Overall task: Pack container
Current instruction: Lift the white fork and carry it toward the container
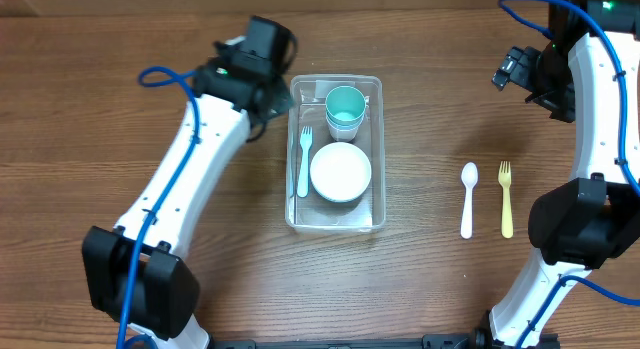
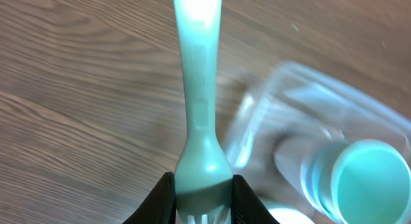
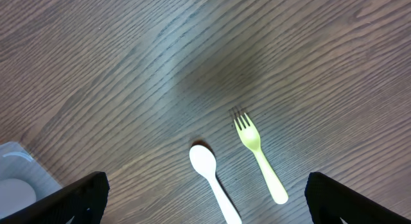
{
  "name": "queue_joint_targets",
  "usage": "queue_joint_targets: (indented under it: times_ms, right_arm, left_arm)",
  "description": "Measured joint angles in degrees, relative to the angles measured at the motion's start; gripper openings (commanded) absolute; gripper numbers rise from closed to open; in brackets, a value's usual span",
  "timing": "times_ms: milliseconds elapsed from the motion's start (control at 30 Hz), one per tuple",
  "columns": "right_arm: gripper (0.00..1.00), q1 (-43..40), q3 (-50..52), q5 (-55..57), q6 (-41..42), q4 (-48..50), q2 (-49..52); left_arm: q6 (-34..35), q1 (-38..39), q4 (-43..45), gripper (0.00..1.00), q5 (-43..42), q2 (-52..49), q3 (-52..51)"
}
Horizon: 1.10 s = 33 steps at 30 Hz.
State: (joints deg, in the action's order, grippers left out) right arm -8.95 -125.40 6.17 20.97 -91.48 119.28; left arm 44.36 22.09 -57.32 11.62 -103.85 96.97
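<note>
The clear plastic container (image 1: 379,149) sits mid-table. It holds stacked teal and white cups (image 1: 345,109), a white bowl (image 1: 340,172) and a light blue fork (image 1: 304,161) along its left wall. My left gripper (image 2: 203,199) is shut on the head of a teal fork (image 2: 198,89), handle pointing away over bare wood, just left of the container (image 2: 302,89). In the overhead view the left gripper (image 1: 268,89) is at the container's far left corner and the held fork is hidden. My right gripper (image 3: 205,201) is open and empty, high above a white spoon (image 3: 212,179) and a yellow fork (image 3: 260,156).
The white spoon (image 1: 467,199) and yellow fork (image 1: 506,199) lie side by side on the wooden table right of the container. The right arm (image 1: 590,139) stands along the right edge. A corner of the container (image 3: 13,161) shows in the right wrist view.
</note>
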Motion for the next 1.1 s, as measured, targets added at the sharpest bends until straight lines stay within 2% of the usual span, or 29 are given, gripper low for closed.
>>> queue_joint_targets:
  times_ms: [367, 633, 667, 700, 733, 767, 833, 1000, 1100]
  right_arm:
    - [1.0, 0.0, 0.0, 0.0, 0.0, -0.02, 0.0]
    - [1.0, 0.0, 0.0, 0.02, 0.02, -0.02, 0.0]
    - [1.0, -0.02, 0.0, 0.0, 0.0, -0.02, 0.0]
    - [1.0, 0.0, 0.0, 0.02, -0.02, 0.0, 0.0]
    - [1.0, -0.02, 0.0, 0.0, 0.0, 0.0, 0.0]
    - [1.0, -0.02, 0.0, 0.0, -0.02, -0.02, 0.0]
    - [1.0, -0.02, 0.0, 0.0, -0.02, 0.02, 0.0]
    - [1.0, -0.02, 0.0, 0.0, -0.02, 0.0, 0.0]
    - [1.0, 0.0, 0.0, 0.02, -0.02, 0.02, 0.0]
  left_arm:
    - [-0.9, 8.26, -1.33, 0.19, 0.02, 0.0, 0.0]
    - [-2.84, 9.07, -2.12, 0.19, 0.0, 0.0, 0.0]
    - [-2.84, 9.07, -2.38, 0.22, 0.0, 0.0, 0.0]
    - [-2.84, 9.07, -2.56, 0.36, 0.0, 0.0, 0.0]
    - [-2.89, 9.07, -2.73, 0.54, 0.0, 0.0, 0.0]
    - [-3.06, 9.07, -2.8, 0.62, 0.02, 0.0, 0.0]
    - [-3.39, 9.07, -2.89, 0.69, -0.07, 0.0, 0.0]
    - [-3.82, 9.07, -2.69, 0.7, -0.46, 0.0, 0.0]
    - [-4.2, 9.07, -2.56, 0.61, -0.46, 0.0, 0.0]
